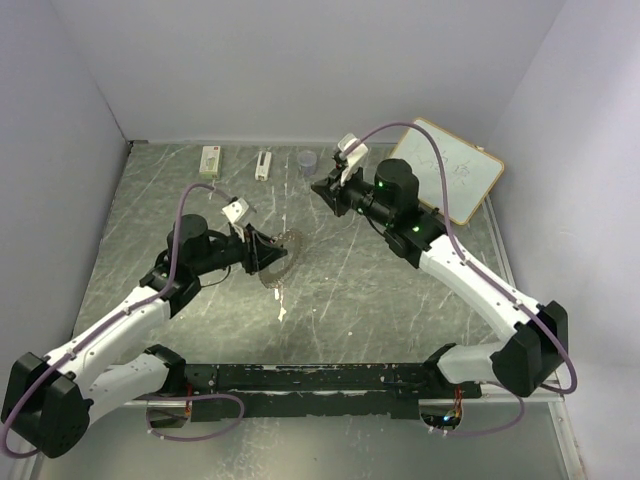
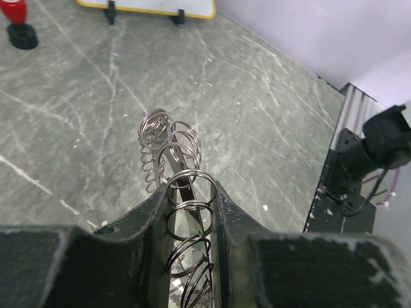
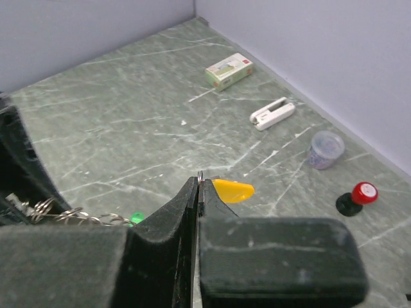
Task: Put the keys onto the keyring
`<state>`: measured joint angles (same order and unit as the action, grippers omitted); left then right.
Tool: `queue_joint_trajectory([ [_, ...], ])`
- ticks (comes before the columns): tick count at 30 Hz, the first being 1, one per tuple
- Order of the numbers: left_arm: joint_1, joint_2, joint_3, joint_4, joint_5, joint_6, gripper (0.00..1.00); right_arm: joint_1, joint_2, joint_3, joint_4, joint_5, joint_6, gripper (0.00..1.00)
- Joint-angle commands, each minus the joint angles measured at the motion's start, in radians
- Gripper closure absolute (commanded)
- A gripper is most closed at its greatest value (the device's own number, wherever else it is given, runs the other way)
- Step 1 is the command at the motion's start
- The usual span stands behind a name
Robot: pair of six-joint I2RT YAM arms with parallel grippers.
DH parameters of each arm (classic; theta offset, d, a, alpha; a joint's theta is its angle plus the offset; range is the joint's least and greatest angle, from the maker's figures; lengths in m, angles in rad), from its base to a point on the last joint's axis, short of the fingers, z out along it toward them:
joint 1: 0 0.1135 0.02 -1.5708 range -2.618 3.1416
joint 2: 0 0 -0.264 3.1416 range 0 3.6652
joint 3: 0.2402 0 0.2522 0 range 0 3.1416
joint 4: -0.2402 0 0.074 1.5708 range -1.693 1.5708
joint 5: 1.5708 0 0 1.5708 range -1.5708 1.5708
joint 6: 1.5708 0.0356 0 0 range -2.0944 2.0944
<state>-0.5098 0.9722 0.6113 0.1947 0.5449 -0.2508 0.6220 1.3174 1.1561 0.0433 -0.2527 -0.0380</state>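
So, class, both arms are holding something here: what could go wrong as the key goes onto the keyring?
The right end effector pinches the yellow key by its thin shaft, right at the fingertips, so it may twist or slip on contact. The left end effector clamps the keyring at one edge only; the free side could flex away when pushed. The green key hangs on the ring and might get knocked.

Keyring [image 2: 172, 160] and yellow key [image 3: 233, 190]: you had both gripped, apart.
Left gripper [image 2: 191, 192] clamped the silver coiled keyring's rim; right gripper [image 3: 198, 185] pinched the yellow key, head protruding. Green key [image 3: 136, 218] hung on the ring.
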Motion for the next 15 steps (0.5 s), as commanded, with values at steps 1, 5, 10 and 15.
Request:
queue_joint_trajectory([
  [1,0.010,0.009,0.026,0.108,0.142,0.006,0.93,-0.002,-0.052,-0.034,0.007,-0.116,0.005,1.00],
  [5,0.010,0.021,0.047,0.095,0.153,0.008,0.93,-0.002,-0.089,-0.055,-0.025,-0.171,-0.026,1.00],
  [10,0.010,0.054,0.085,0.076,0.169,0.007,0.93,0.002,-0.144,-0.110,-0.042,-0.242,-0.075,1.00],
  [15,0.010,0.100,0.123,0.072,0.214,0.002,0.93,0.008,-0.183,-0.154,-0.039,-0.262,-0.150,1.00],
])
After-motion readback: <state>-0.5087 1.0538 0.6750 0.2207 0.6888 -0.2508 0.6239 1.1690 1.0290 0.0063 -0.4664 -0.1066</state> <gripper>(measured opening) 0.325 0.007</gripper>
